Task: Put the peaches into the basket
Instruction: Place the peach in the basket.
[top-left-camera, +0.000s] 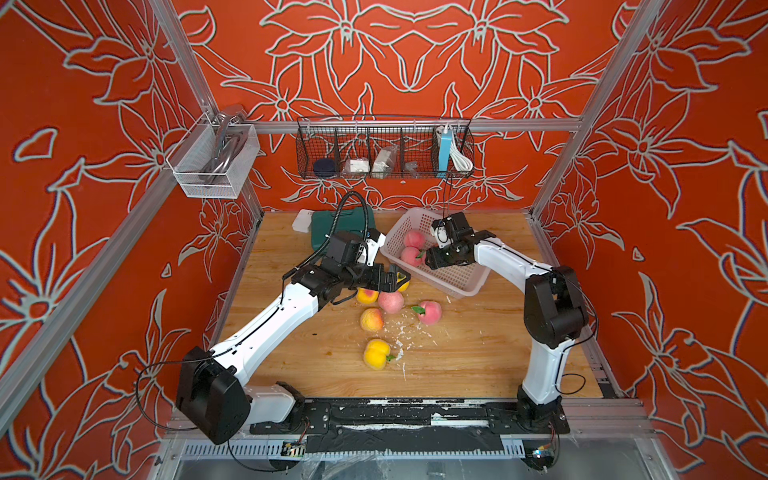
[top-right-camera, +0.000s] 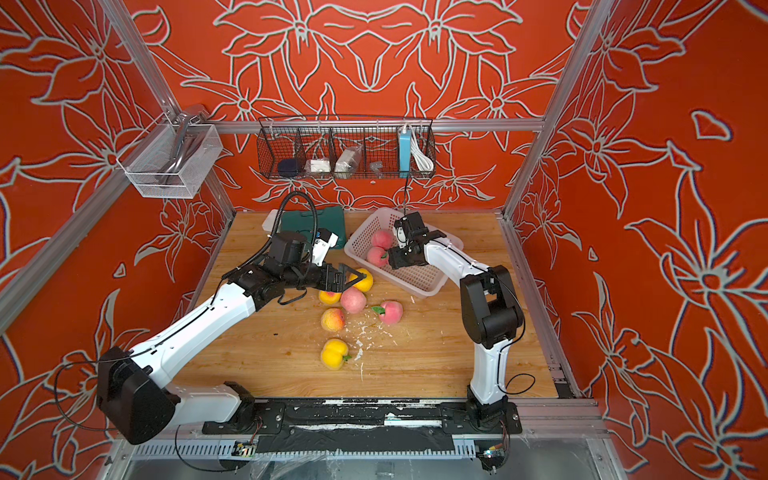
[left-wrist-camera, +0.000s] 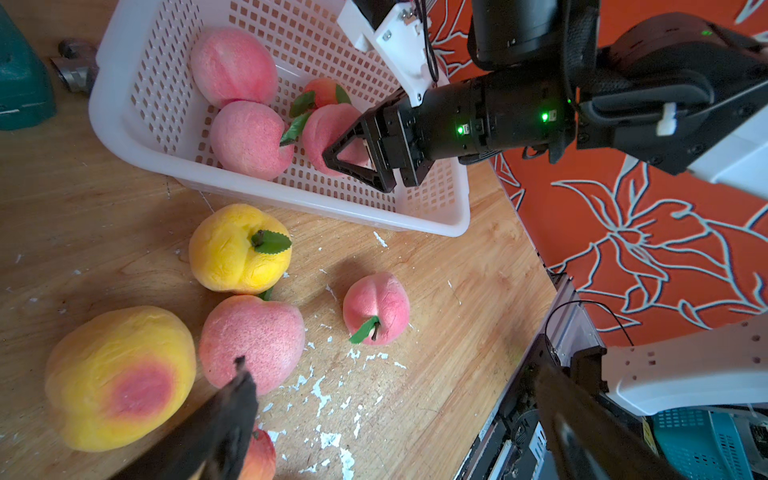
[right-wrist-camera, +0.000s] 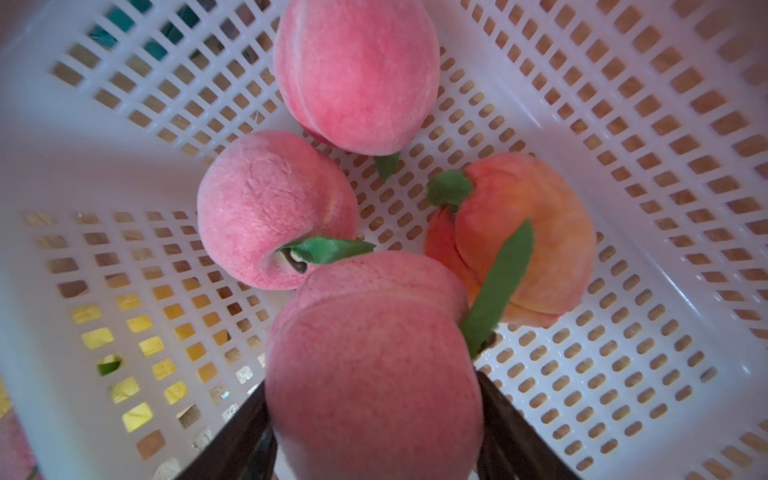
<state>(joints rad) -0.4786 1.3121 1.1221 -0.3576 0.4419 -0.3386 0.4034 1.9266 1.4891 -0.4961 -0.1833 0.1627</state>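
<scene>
Pale wood table (top-left-camera: 478, 353), flecked with white chips (left-wrist-camera: 320, 390). The white basket (top-left-camera: 465, 276) sits far right on it, skewed to the table edges.

Left gripper (top-right-camera: 347, 283): jaws at full spread with nothing between them. It hangs low over the loose fruit, just beside the basket's near wall.

Right gripper (left-wrist-camera: 349, 153): reaches down inside the basket, jaws part-way apart and pressed to both sides of a pink peach (right-wrist-camera: 374, 365). Cannot tell whether that fruit touches the basket floor.

Three more lie in the basket:
- second pink peach (right-wrist-camera: 357, 70)
- third pink peach (right-wrist-camera: 274, 208)
- orange peach (right-wrist-camera: 528, 237)

Six are on the table, out of the basket:
- yellow peach (left-wrist-camera: 237, 249), nearest the basket wall
- blushed peach (left-wrist-camera: 120, 374)
- big pink peach (left-wrist-camera: 253, 340), touching the yellow peach
- leafed pink peach (left-wrist-camera: 376, 307), standing apart
- amber peach (top-left-camera: 371, 320)
- front yellow peach (top-left-camera: 377, 353), nearest the arm bases
</scene>
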